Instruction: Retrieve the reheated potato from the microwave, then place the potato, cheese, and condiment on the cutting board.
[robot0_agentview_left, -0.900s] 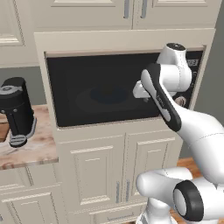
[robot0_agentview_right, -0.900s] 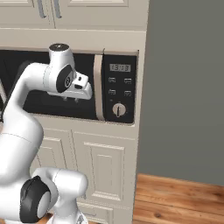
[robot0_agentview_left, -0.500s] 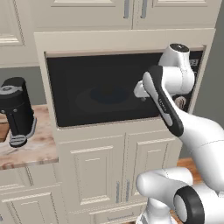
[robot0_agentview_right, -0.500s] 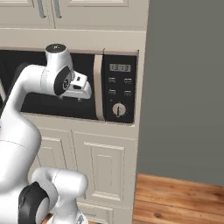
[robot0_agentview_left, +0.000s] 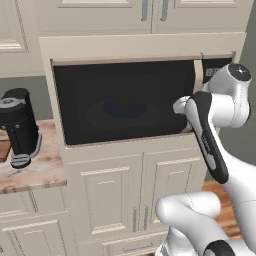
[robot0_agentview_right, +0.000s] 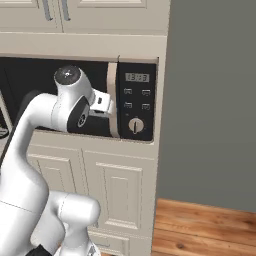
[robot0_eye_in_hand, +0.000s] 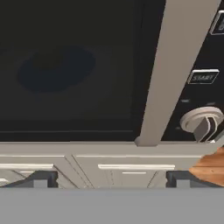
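The microwave (robot0_agentview_left: 125, 102) sits built into the cabinet front with its dark glass door shut; through the glass only a dim round shape shows in the middle of the cavity – whether it is the turntable or something on it cannot be made out, and no potato can be picked out behind the dark pane. In the hand view the right edge cuts off the control panel (robot0_eye_in_hand: 205, 74), leaving a START button and the round dial (robot0_eye_in_hand: 199, 122). The coffee machine (robot0_agentview_left: 19, 127) stands on the counter (robot0_agentview_left: 35, 172) at the left, near the frame's edge.

The arm rises from the base, bends at the elbow and reaches forward, its wrist held level in front of the door's right side, close to the beige vertical handle (robot0_agentview_right: 113, 100). The gripper (robot0_eye_in_hand: 111, 178) points straight at the lower door, the handle slightly right of its line – its two fingertips (robot0_eye_in_hand: 43, 178) stand wide apart with nothing between them, not touching the handle.
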